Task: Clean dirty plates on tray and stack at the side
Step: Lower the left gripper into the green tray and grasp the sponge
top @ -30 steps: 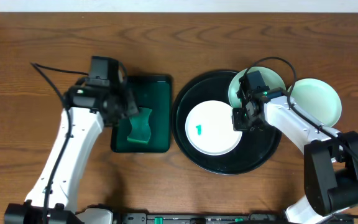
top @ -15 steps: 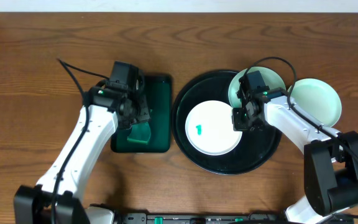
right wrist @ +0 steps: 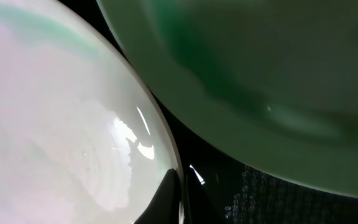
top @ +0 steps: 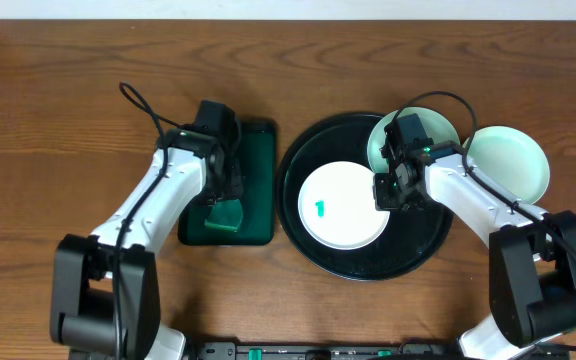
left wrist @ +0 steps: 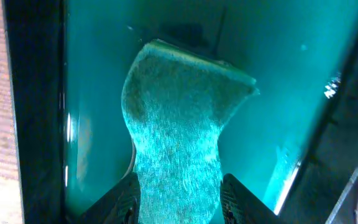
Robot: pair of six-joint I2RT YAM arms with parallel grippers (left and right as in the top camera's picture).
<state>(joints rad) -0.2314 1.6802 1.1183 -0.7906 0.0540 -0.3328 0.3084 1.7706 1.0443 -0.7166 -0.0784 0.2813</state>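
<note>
Black tray [top: 368, 266], three pale plates [top: 343, 205], one green sponge [left wrist: 176, 143]

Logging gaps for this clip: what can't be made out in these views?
Overhead: right arm covers part of the mint plate on the black tray, hiding any smear.
Right wrist: right hand cut off at bottom edge; hold on white plate unclear.
Left wrist: sponge's near end cut off below.
</note>
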